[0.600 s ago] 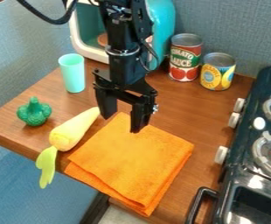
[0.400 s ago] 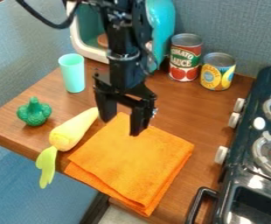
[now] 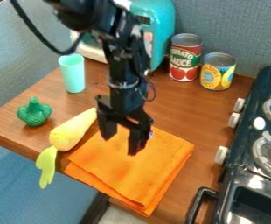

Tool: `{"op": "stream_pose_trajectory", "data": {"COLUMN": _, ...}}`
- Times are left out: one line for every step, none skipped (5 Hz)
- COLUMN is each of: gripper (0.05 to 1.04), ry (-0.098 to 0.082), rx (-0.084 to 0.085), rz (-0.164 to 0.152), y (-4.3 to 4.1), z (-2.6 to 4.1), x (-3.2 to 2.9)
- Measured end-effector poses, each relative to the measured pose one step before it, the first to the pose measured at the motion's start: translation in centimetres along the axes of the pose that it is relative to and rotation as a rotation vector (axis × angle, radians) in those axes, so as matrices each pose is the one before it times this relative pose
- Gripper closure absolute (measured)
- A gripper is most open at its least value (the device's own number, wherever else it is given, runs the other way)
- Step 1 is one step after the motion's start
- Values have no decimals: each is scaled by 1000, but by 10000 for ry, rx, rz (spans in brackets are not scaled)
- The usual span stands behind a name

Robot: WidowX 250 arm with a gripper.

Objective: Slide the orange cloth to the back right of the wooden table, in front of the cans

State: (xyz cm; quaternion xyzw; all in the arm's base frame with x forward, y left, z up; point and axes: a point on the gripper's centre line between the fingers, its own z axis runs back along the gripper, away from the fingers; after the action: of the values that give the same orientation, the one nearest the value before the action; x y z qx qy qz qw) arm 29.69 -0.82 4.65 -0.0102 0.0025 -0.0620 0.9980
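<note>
We read this as an approach, with no grasp made: the black gripper (image 3: 121, 144) hangs fingers-down above the orange cloth (image 3: 132, 175), its jaws well apart and nothing clamped between them. Whether either fingertip touches the fabric, we cannot tell. The cloth, the thing nearest the tips, lies folded on the wooden counter (image 3: 187, 109), layers showing along its near edges, the stove (image 3: 234, 164) off to the right of the view. Just beside its left edge lies the yellow carrot-shaped toy (image 3: 71, 132), green leaves toward the counter's edge, narrow end up by one finger. Farther off we note the green broccoli toy (image 3: 34, 112), the upright mint cup (image 3: 72, 73) and two cans, the red one (image 3: 185, 59) and the yellow one (image 3: 218, 72). In our judgement, a grip on the cloth calls for both tips to meet fabric before closing, shallow enough to spare the counter, deep enough to gather every layer; a pinch too high would likely take the top fold alone. The toy's narrow end wants clearance on the way down.
</note>
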Motion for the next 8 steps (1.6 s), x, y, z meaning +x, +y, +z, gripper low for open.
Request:
{"op": "stream_pose_trajectory", "data": {"gripper": 82, "ry": 990, "rx": 206, "rz": 316, "y": 359, "z": -1684, "x": -497}}
{"op": "stream_pose_trajectory", "data": {"gripper": 83, "ry": 344, "rx": 141, "rz": 359, "y": 206, "z": -932, "x": 124}}
{"op": "stream_pose_trajectory", "data": {"gripper": 82, "ry": 28, "rx": 381, "rz": 182, "y": -457, "z": -128, "x": 1492}}
{"op": "stream_pose_trajectory", "data": {"gripper": 82, "ry": -433, "rx": 125, "rz": 142, "y": -392, "z": 345, "x": 2395}}
{"op": "stream_pose_trajectory", "data": {"gripper": 81, "ry": -1134, "rx": 248, "rz": 799, "y": -755, "z": 474, "x": 3341}}
{"op": "stream_pose_trajectory", "data": {"gripper": 81, "ry": -917, "rx": -287, "rz": 781, "y": -1062, "z": 484, "x": 3044}}
{"op": "stream_pose_trajectory", "data": {"gripper": 82, "ry": -550, "rx": -229, "rz": 534, "y": -835, "z": -76, "x": 2967}}
{"op": "stream_pose_trajectory", "data": {"gripper": 82, "ry": 38, "rx": -52, "rz": 375, "y": -551, "z": -408, "x": 1458}}
